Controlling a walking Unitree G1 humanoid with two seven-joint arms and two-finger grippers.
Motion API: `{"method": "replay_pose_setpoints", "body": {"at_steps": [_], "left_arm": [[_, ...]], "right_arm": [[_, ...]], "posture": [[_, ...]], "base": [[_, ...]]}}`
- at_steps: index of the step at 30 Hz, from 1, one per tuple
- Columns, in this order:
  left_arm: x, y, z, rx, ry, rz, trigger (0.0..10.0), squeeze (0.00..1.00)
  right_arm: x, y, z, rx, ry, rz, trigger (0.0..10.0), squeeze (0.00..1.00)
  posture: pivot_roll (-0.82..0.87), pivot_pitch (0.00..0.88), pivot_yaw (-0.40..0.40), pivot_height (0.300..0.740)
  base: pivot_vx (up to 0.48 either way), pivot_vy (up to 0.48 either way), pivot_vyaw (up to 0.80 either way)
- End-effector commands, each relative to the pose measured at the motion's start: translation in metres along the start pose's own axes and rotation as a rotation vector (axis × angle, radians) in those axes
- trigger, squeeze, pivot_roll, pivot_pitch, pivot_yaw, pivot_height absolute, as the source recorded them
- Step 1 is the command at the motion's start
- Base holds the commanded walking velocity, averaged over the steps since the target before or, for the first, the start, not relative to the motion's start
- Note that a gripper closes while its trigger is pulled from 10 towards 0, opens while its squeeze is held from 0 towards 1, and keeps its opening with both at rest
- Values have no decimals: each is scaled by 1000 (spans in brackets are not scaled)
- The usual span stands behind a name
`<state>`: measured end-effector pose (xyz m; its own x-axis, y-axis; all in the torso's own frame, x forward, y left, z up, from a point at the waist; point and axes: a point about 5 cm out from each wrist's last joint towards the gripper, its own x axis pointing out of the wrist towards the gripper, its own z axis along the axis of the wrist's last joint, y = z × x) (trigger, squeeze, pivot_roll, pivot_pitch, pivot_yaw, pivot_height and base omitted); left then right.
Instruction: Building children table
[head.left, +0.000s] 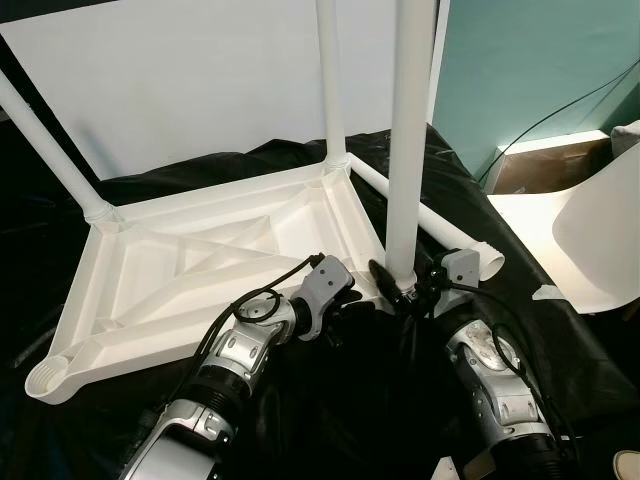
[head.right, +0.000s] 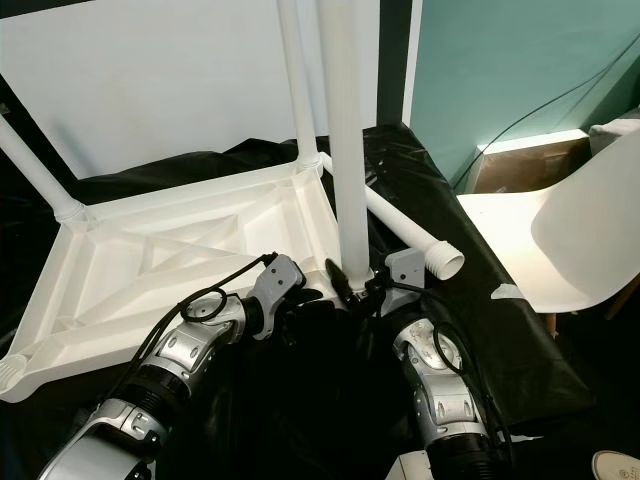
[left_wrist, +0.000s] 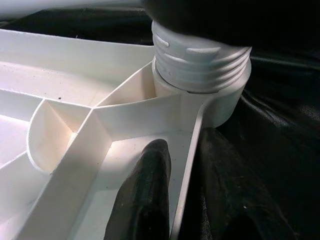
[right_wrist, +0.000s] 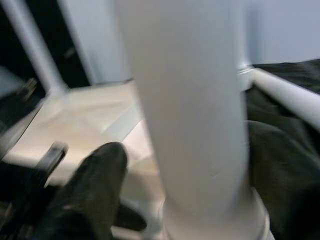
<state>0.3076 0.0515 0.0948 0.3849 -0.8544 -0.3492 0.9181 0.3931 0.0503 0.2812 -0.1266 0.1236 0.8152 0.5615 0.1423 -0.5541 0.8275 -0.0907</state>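
Note:
A white plastic table (head.left: 200, 270) lies upside down on a black sheet. One leg (head.left: 410, 150) stands upright in the near right corner socket (left_wrist: 200, 65), with its threads still showing above the socket. My right gripper (head.left: 400, 285) is open around this leg at its base; the leg (right_wrist: 195, 125) stands beside one black finger (right_wrist: 90, 195). My left gripper (head.left: 352, 298) is shut on the table's rim (left_wrist: 189, 160) next to that socket, one finger (left_wrist: 145, 195) inside the rim. Legs also stand at the far left (head.left: 50, 150) and far right (head.left: 330, 80) corners.
Another loose leg (head.left: 440, 230) lies on the sheet to the right of the table. The near left corner socket (head.left: 45, 378) holds nothing. A white chair (head.right: 560, 240) stands at the right. A white board and a teal wall are behind.

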Motion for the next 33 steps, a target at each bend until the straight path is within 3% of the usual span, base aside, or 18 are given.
{"method": "replay_pose_setpoints", "body": {"at_steps": [1, 2, 12, 14, 15, 23, 26, 29, 31, 33], "left_arm": [[4, -13, -27, -60, 110, -58, 10000, 0], [5, -13, -26, -59, 108, -60, 10000, 0], [12, -16, -22, -51, 100, -82, 10000, 0], [12, -16, -23, -50, 102, -85, 10000, 0], [11, -16, -23, -50, 103, -85, 10000, 0], [9, -14, -24, -48, 107, -81, 10000, 0], [8, -14, -25, -48, 109, -80, 10000, 0], [8, -14, -25, -49, 109, -80, 10000, 0], [9, -14, -26, -49, 110, -81, 10000, 0], [9, -14, -26, -49, 110, -81, 10000, 0]], "right_arm": [[4, 13, -7, 18, 33, 93, 10000, 1000], [4, 8, -5, -10, 41, 146, 10000, 0], [8, -24, 6, -107, 110, 322, 10000, 0], [9, -29, 4, -107, 143, 360, 9490, 0], [7, -28, 3, -107, 157, 404, 0, 0], [5, -29, 0, -76, 185, 471, 0, 0], [5, -19, -5, -25, 160, 417, 0, 0], [5, -10, -8, -38, 137, 379, 0, 0], [6, -1, -12, -9, 100, 230, 0, 0], [6, 1, -13, 6, 89, 162, 0, 0]], "posture": [[-16, 0, 82, 740], [-26, 0, 81, 740], [-44, 0, 92, 740], [-42, 0, 91, 740], [-38, 0, 92, 740], [-30, 0, 92, 740], [-24, 0, 93, 740], [-24, 0, 93, 740], [-27, 0, 93, 740], [-27, 0, 93, 740]], "base": [[0, 0, 0], [0, 0, 0], [0, 0, 0], [0, 0, 0], [0, 0, 0], [0, 0, 0], [0, 0, 0], [0, 0, 0], [0, 0, 0], [0, 0, 0]]}}
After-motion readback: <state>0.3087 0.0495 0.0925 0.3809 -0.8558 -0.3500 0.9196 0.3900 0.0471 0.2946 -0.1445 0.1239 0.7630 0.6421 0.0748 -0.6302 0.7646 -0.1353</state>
